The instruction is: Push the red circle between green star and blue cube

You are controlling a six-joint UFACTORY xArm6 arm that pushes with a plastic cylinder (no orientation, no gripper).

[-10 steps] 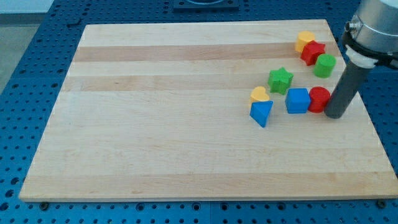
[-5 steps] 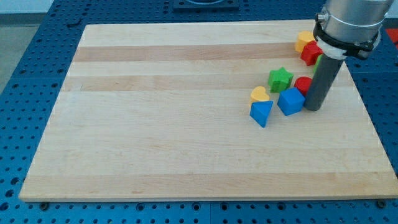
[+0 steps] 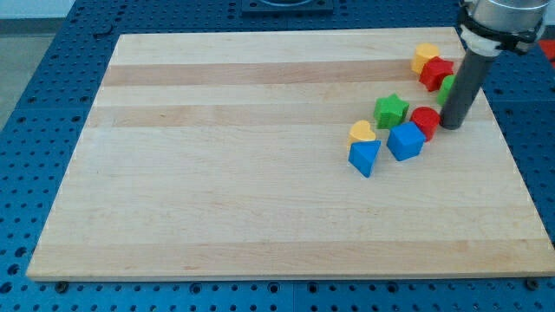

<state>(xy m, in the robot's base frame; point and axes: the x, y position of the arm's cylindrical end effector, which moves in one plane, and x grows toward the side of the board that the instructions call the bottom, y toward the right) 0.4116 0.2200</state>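
I have no jaws, only a dark rod, so nothing opens or shuts. My tip sits on the board, just right of the red circle, close enough that I cannot tell if they touch.

The red circle is left of my tip. It leans on the blue cube, which is left and a bit lower. The green star is farther left, a small gap away from the circle.

The circle looks nearly in place, but not quite in the gap. If I push hard, it could bump the cube or star away. The rod hides part of a green block behind it, so a wide swing could knock that too.
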